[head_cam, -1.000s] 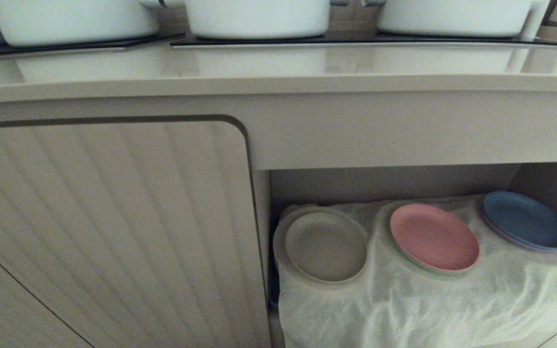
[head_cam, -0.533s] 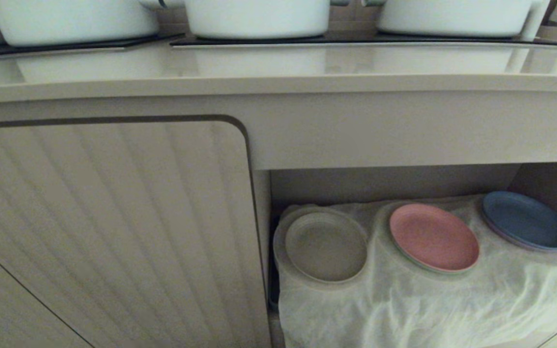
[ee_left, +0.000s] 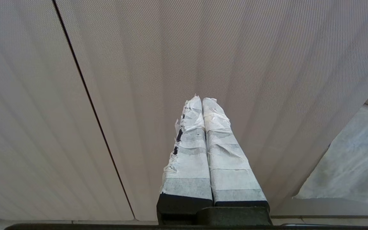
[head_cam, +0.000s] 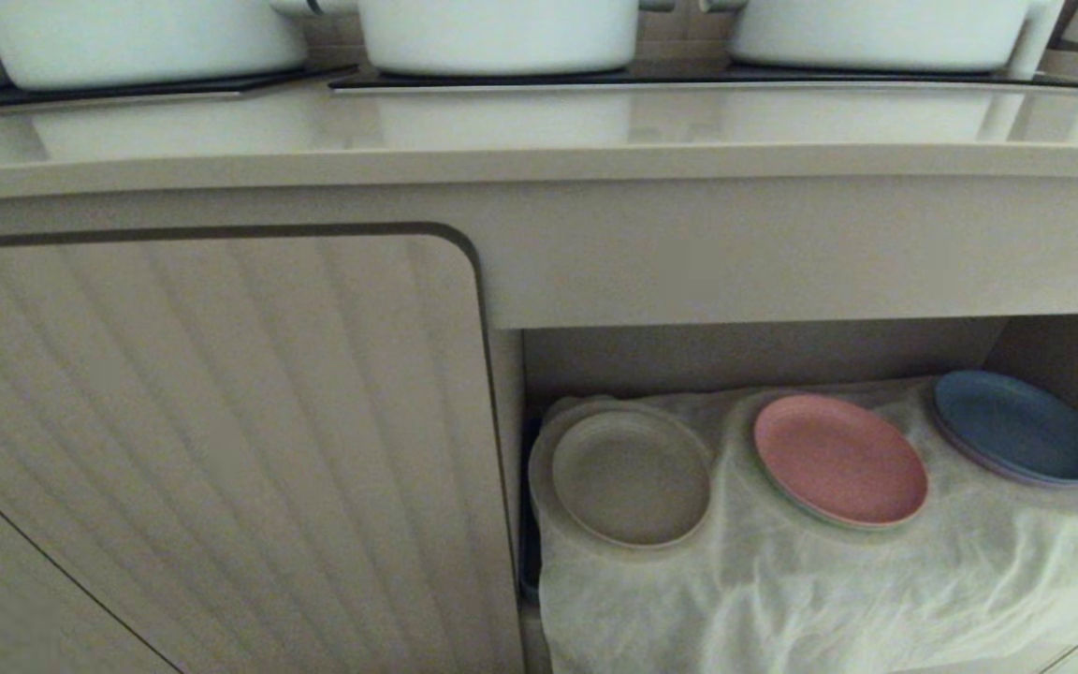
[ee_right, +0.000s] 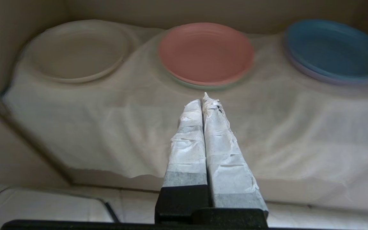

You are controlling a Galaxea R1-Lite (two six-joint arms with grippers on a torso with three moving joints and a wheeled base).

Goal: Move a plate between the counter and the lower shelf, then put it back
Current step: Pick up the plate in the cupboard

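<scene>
Three round plates on wrinkled cloth — matte cream plate (head_cam: pixel 631 477), right hand (ee_right: pixel 204 101) closed, empty

The lower shelf (head_cam: pixel 764 360) opens to the front under the counter (head_cam: pixel 539 140), with open room above the plate (head_cam: pixel 631 477). A fluted door (head_cam: pixel 211 440) closes the left side, and the pink plate (head_cam: pixel 838 459) sits just beside the plate.

The right gripper (ee_right: pixel 204 102) is pointing ahead with its taped fingers pressed together, empty; the left gripper (ee_left: pixel 200 100) is likewise sitting closed and empty.
</scene>
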